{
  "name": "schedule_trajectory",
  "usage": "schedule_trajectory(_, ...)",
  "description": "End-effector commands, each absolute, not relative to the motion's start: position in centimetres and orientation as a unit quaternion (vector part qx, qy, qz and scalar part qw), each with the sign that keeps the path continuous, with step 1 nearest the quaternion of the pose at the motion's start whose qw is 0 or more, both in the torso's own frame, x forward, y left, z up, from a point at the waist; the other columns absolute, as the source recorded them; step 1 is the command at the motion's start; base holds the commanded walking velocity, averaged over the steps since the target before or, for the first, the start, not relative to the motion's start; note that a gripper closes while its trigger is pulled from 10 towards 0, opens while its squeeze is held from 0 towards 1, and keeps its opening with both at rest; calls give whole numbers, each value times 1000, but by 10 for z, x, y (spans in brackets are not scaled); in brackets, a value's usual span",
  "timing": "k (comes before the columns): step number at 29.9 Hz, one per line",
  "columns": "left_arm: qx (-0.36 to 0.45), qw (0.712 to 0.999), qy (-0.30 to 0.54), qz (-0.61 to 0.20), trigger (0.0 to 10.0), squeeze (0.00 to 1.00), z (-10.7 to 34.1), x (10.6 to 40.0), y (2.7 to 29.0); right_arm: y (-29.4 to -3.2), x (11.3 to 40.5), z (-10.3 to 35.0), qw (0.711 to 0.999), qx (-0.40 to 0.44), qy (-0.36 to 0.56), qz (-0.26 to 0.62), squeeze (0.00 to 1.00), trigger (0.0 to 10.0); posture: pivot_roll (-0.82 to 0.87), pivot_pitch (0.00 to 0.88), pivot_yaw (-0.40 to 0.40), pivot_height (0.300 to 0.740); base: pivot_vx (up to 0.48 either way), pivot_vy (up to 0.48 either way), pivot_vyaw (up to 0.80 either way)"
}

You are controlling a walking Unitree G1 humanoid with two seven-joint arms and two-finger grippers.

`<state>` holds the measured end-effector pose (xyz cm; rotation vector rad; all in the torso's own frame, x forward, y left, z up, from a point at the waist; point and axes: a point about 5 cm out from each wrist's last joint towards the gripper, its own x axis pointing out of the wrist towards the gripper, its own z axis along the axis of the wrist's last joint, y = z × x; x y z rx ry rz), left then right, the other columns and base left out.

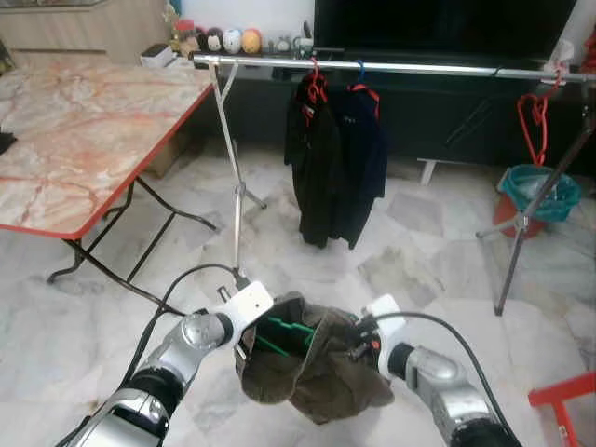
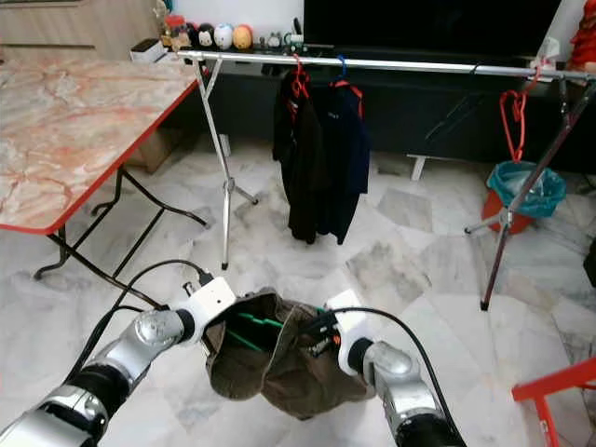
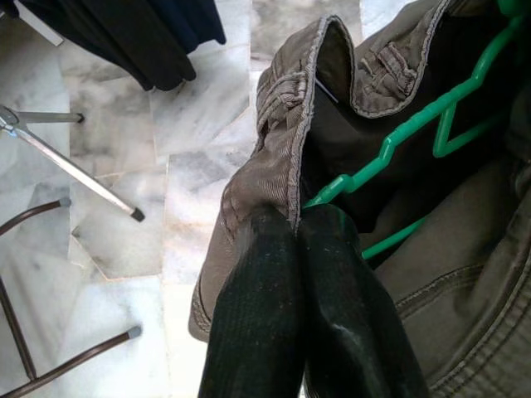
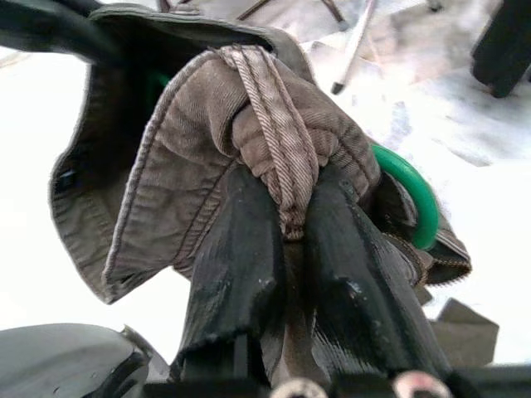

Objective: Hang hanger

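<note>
Load: I have a brown-olive garment with a green hanger threaded inside it, hung low between my two arms above the marble floor; well short of the rail
Left pincer: fingers pressed together on the thick stitched hem of the cloth, the end of the hanger sitting right at the tips; I cannot tell whether the plastic itself is caught or only the fabric
Right pincer: closed on a bunched fold with a heavy seam running between the fingers; the green hook loop pokes out just beside the fold, not gripped
Fabric: soft, thick, floppy; it sags into a pouch between my grips and will give no support; probably light enough, but the folds may creep through the fingers
Hanger feel: thin rigid plastic, likely smooth and slick; free to slide or tilt inside the cloth
Where I would hold: on the hanger near the hook, so the hook can be steered; holding cloth alone leaves it loose
Rail: ahead and higher, two dark garments already hanging on it; free stretch to their right, before the red hangers
Desk: off to my left, beside the rail's near stand
</note>
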<state>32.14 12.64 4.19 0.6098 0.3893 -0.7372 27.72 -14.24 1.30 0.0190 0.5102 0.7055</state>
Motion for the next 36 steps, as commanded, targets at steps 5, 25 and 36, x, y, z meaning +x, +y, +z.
schedule_trajectory(5,283,869,168,-370,10000,0,50,325,125,-137,277,25,901,-3,223,373,0,10000,109,0,-2,740,0,0,0)
schedule_trajectory(25,241,882,139,-380,10000,0,62,330,122,-137,271,26,888,-46,237,391,0,10000,101,0,5,740,0,0,0)
schedule_trajectory(36,252,868,144,-404,10000,0,59,326,123,-137,274,27,889,-52,239,387,0,10000,107,4,6,740,0,0,0)
